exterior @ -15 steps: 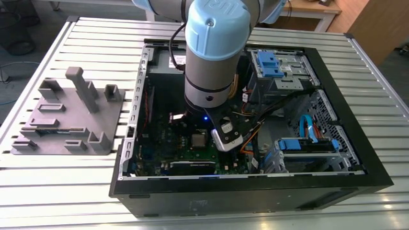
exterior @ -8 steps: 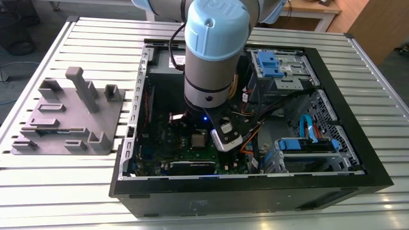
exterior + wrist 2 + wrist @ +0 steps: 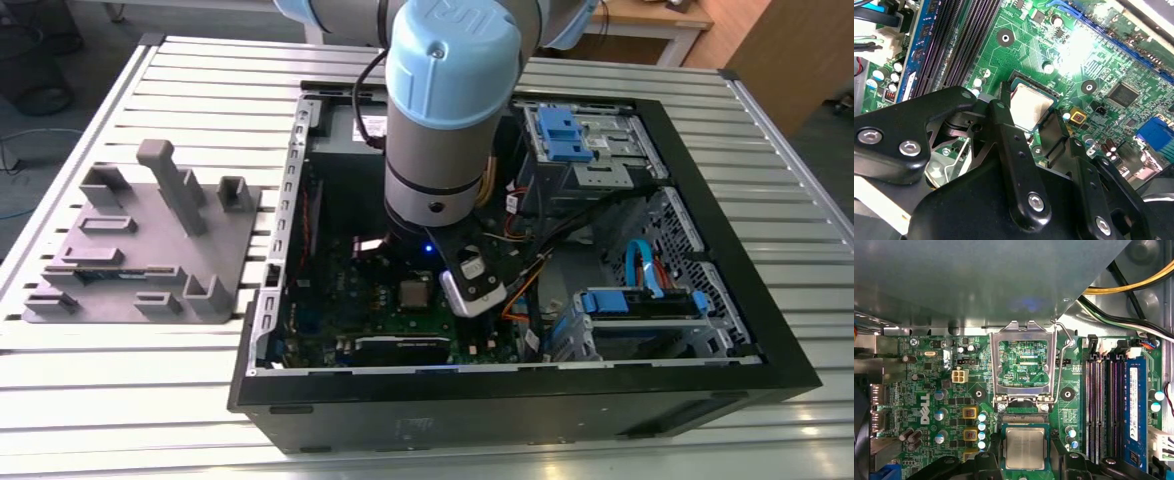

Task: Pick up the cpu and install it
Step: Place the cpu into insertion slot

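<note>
An open computer case (image 3: 534,410) is being carried on a slatted metal counter (image 3: 120,400), and a grey moulded fixture (image 3: 147,240) is being carried beside it, toward the exterior view's left. The arm (image 3: 447,120) is being held upright, reaching down into the case. A green motherboard (image 3: 929,390) is being shown in both wrist views, with its memory slots (image 3: 1099,405) running along one side of the socket. The hinged metal frame (image 3: 1024,365) of the socket is being kept raised and open. The gripper (image 3: 1030,102) is being held directly over the socket, astride the cpu (image 3: 1025,449). The cpu is being seen lying flat in the socket, silver top upward. Whether the gripper is clenched on the cpu or released cannot be told.
</note>
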